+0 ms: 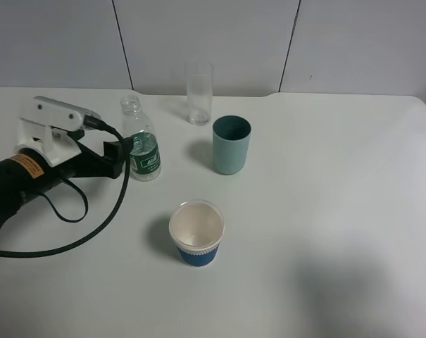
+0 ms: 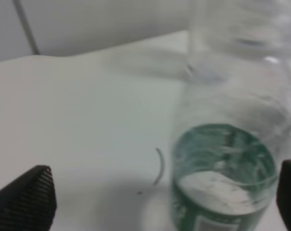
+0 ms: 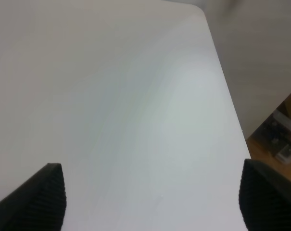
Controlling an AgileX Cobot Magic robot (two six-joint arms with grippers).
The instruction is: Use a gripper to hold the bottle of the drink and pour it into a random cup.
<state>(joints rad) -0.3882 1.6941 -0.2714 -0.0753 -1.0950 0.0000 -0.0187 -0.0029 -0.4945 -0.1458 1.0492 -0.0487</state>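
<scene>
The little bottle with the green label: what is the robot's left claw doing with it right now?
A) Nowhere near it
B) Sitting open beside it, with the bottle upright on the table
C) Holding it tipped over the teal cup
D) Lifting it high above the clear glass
B: the bottle stands upright on the table, and the left gripper has its jaws spread wide with the bottle just beyond them, not yet clamped.

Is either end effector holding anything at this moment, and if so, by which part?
Nothing is held. The left end effector is open beside the bottle, jaws not closed on it. The right end effector is open over bare table.
</scene>
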